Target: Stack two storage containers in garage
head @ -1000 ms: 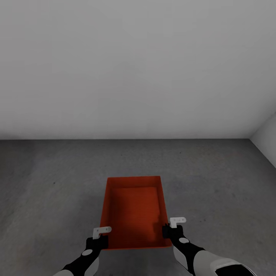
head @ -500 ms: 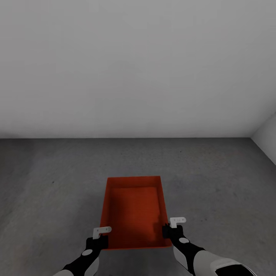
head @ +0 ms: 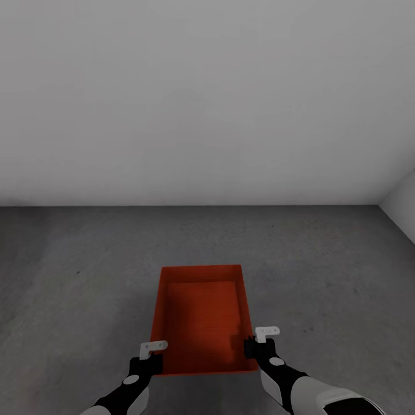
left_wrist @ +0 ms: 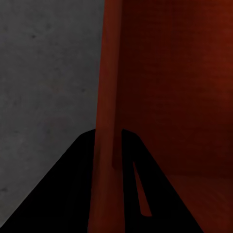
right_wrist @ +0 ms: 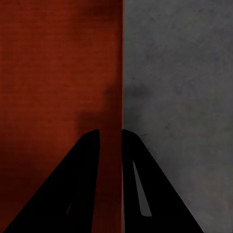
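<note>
One red-orange open-top storage container (head: 202, 314) hangs in front of me over the dark grey concrete floor (head: 323, 271) of the garage. My left gripper (head: 151, 363) is shut on its left wall near the close corner, and my right gripper (head: 252, 347) is shut on its right wall. In the left wrist view the container's wall (left_wrist: 108, 97) runs between the black fingers (left_wrist: 73, 184). In the right wrist view the container's wall (right_wrist: 114, 97) sits between the black fingers (right_wrist: 145, 184) likewise. The container is empty inside. The other container is out of view.
A plain white wall (head: 207, 98) stands ahead where the floor ends. A second white wall (head: 403, 202) meets it at the far right corner. Bare concrete spreads on both sides of the held box.
The floor's far edge has slid slightly up in the picture, so the camera has moved a little. The container and both grippers keep their places in the view.
</note>
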Robot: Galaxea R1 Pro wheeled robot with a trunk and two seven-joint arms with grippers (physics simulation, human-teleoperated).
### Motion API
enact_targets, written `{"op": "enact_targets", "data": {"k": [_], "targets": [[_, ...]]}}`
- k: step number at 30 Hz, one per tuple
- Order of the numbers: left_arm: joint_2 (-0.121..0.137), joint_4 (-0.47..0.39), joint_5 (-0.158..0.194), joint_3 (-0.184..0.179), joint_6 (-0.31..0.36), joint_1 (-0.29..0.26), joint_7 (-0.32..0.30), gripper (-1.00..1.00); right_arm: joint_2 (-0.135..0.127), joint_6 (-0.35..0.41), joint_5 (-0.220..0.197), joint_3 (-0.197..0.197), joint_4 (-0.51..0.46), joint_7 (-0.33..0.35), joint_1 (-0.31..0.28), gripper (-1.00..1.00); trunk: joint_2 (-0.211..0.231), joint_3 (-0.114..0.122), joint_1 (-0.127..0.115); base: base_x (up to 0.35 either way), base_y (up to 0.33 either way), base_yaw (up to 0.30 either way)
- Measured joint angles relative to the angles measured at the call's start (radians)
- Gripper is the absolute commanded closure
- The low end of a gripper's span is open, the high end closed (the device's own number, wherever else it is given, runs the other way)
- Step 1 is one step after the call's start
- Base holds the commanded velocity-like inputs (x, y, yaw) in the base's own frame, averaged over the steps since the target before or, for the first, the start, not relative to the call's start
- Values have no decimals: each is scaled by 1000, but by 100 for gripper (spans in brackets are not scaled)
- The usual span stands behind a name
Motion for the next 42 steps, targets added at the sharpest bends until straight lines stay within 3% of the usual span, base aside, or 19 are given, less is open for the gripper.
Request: {"op": "enact_targets", "data": {"k": [42], "targets": [[0,0,0,0,0,0,0,100,0,0,0,0,0,0,0,100,-294,-132,161,0,0,0]]}}
